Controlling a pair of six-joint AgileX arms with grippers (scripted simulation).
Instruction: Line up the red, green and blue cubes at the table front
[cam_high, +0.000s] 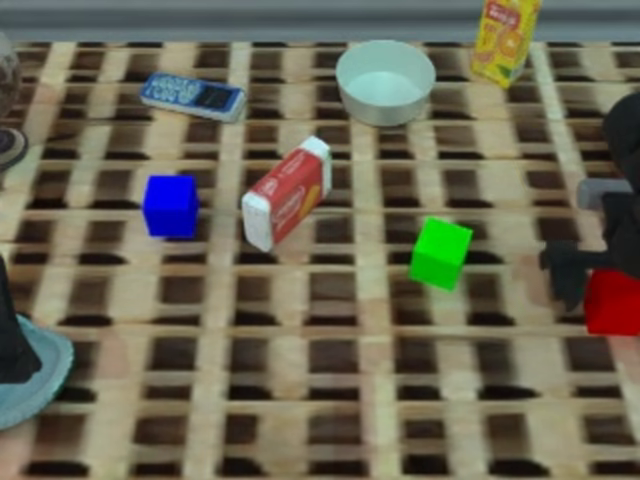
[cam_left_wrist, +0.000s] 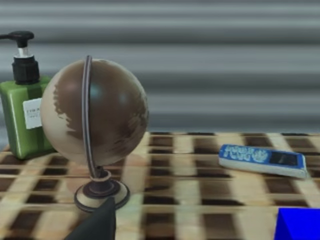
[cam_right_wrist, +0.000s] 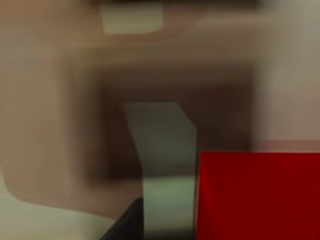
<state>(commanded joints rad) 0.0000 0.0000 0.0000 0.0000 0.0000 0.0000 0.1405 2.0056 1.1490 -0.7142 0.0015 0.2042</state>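
Blue cube (cam_high: 170, 206) sits on the tabletop (cam_high: 330, 350) left of centre, just left of the tilted red-and-white box (cam_high: 287, 193); the green cube (cam_high: 440, 253) rests right of centre. Red cube (cam_high: 612, 301) lies at the right edge, with the right hand (cam_high: 590, 285) at it, though whether its fingers are apart or clamped cannot be told. Left arm is parked at the left edge, its hand's state likewise undeterminable.

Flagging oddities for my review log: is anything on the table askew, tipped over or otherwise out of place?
Yes: the long red-and-white box with rounded ends lies on its side, skewed diagonally across the wooden lattice table, between the deep blue cube and the bright green cube. Nothing looks spilled or damaged.
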